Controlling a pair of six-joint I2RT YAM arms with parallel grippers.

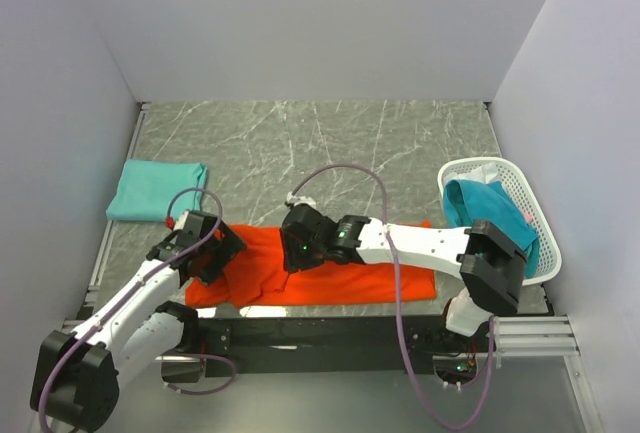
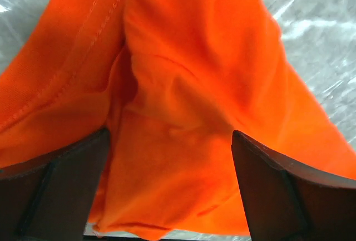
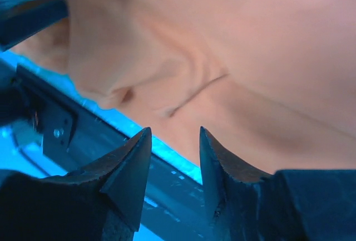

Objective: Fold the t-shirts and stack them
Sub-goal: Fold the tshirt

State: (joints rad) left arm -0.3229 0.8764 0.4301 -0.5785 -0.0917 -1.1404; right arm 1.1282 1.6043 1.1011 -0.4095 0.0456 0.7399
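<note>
The bright orange-red t-shirt (image 1: 340, 273) lies spread along the near edge of the table, its left part bunched. My left gripper (image 1: 213, 253) is low over the shirt's left end. In the left wrist view it (image 2: 169, 157) is wide open, with rumpled orange cloth (image 2: 183, 85) lying between and beyond the fingers. My right gripper (image 1: 300, 250) is over the shirt's middle. In the right wrist view it (image 3: 175, 141) is slightly open with nothing between the tips, and the cloth (image 3: 250, 57) is just beyond them, looking washed-out pink. A folded teal t-shirt (image 1: 155, 190) lies at the back left.
A white lattice basket (image 1: 475, 168) stands at the right edge and holds a teal shirt (image 1: 478, 205) and a bit of pink cloth (image 1: 527, 217). A black rail (image 1: 330, 331) runs along the table's near edge, close below the orange shirt. Grey walls close in the left, back and right.
</note>
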